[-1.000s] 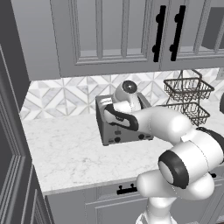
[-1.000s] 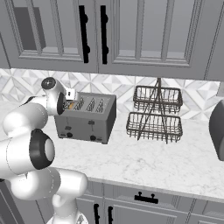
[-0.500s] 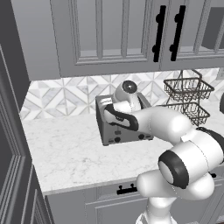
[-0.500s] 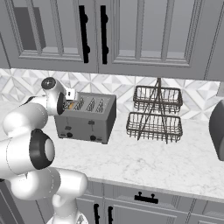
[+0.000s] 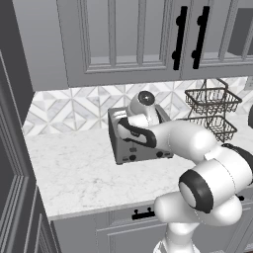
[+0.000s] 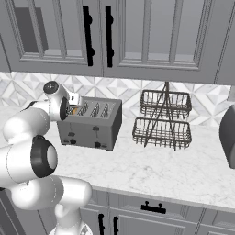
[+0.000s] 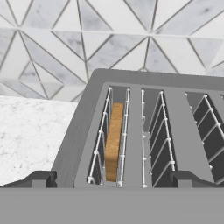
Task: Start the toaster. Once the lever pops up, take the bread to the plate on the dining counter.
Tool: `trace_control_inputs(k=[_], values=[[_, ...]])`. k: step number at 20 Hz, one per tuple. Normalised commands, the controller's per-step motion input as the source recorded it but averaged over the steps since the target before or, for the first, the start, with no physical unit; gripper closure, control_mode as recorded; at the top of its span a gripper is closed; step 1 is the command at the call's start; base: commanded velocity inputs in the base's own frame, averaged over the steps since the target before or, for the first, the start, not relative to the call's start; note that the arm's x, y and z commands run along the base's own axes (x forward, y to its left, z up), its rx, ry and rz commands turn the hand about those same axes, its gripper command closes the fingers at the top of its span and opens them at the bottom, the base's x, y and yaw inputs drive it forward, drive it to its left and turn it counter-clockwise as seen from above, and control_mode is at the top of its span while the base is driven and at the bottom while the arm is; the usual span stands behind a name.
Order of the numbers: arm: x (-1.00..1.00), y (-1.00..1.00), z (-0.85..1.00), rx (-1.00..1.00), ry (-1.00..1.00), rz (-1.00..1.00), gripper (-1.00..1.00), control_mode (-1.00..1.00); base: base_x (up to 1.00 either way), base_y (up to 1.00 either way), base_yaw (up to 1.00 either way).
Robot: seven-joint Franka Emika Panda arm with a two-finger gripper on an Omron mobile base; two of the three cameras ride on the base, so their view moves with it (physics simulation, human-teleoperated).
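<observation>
Four slots run across the top of the toaster (image 7: 144, 131), and the hand view looks straight down into them. Leftmost of these slots holds the bread (image 7: 113, 140), standing on edge between the wire guides with its golden top edge just below the toaster's rim. To either side of that slot and the next, the gripper (image 7: 111, 178) shows its two dark fingertips spread wide apart, released, with nothing between them but the toaster's near edge.

From the right base view, the toaster (image 6: 94, 124) sits on the marble counter (image 6: 183, 170) against the tiled backsplash (image 6: 27, 85), the arm's hand poised over the toaster's left end. Just right of the toaster stands a two-tier wire basket (image 6: 163, 119), apart from it.
</observation>
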Motion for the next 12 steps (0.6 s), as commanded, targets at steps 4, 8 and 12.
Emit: trace_control_inputs(k=[4, 8, 12], values=[[0.00, 0.00, 0.00, 0.00, 0.00, 0.00, -1.00, -1.00, 0.00, 0.00, 0.00], [0.00, 0.00, 0.00, 0.00, 0.00, 0.00, -1.00, -1.00, 0.00, 0.00, 0.00], [0.00, 0.00, 0.00, 0.00, 0.00, 0.00, -1.00, -1.00, 0.00, 0.00, 0.00]])
